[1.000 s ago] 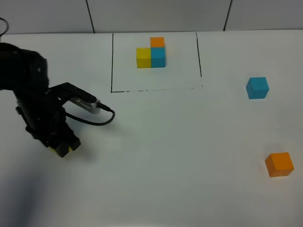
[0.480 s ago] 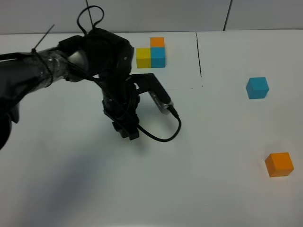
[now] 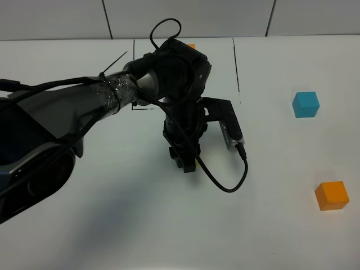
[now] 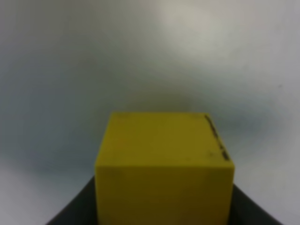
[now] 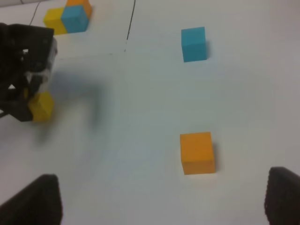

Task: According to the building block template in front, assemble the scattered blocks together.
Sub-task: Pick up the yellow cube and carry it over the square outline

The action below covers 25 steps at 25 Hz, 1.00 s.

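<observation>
I am holding the yellow cube (image 4: 164, 164) clamped in my left tool (image 3: 187, 162). It is sitting square between the two dark fingers, so it should go down flat. I am keeping it low over the open middle of the bench (image 3: 112, 225), just in front of the template (image 5: 66, 18) inside its thin black frame (image 3: 236, 62). I judge this free place is good for building, since the copy should not mix with the model. I cannot tell if the cube is touching the bench. The blue cube (image 3: 306, 104) and the orange cube (image 3: 332, 195) are lying well apart on the right. My right tool (image 5: 161, 201) is held up away from them with fingers wide apart and nothing between, probably to fetch them next.
</observation>
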Motion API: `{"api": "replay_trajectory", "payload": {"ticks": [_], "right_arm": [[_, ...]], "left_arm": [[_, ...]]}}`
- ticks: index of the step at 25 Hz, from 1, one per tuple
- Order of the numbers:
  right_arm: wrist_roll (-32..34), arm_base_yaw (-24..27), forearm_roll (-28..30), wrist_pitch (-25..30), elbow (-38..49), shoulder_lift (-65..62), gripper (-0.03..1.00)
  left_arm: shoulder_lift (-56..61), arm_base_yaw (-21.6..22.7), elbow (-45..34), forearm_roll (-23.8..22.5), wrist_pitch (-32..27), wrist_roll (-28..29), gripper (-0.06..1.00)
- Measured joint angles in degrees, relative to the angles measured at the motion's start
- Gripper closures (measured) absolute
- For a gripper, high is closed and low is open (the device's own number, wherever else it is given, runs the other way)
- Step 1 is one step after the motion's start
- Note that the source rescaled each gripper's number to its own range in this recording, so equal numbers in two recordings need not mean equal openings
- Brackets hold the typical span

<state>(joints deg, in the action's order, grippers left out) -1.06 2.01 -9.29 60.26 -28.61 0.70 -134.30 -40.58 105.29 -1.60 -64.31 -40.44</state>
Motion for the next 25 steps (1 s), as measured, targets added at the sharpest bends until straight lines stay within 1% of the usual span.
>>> {"api": "replay_trajectory", "payload": {"ticks": [3, 8, 14, 16, 20, 25], "right_arm": [[0.0, 0.0, -0.05, 0.0, 0.0, 0.0, 0.22], [0.0, 0.0, -0.51, 0.0, 0.0, 0.0, 0.22], [0.0, 0.0, -1.03, 0.0, 0.0, 0.0, 0.22], [0.0, 0.0, -1.03, 0.0, 0.0, 0.0, 0.22], [0.0, 0.0, -1.03, -0.05, 0.0, 0.0, 0.22], [0.0, 0.0, -1.03, -0.05, 0.0, 0.0, 0.22]], "left_arm": [[-0.76, -0.47, 0.0, -0.06, 0.02, -1.61, 0.93], [-0.9, -0.47, 0.0, -0.24, 1.69, -1.32, 0.93], [-0.9, -0.54, 0.0, -0.32, 1.7, -1.14, 0.93], [-0.9, -0.78, 0.0, -1.14, 1.7, -1.14, 0.93], [-0.9, -1.85, 0.0, -4.57, 1.74, -1.14, 0.93], [-0.9, -2.19, 0.0, -4.41, 2.97, -1.14, 0.93]]}}
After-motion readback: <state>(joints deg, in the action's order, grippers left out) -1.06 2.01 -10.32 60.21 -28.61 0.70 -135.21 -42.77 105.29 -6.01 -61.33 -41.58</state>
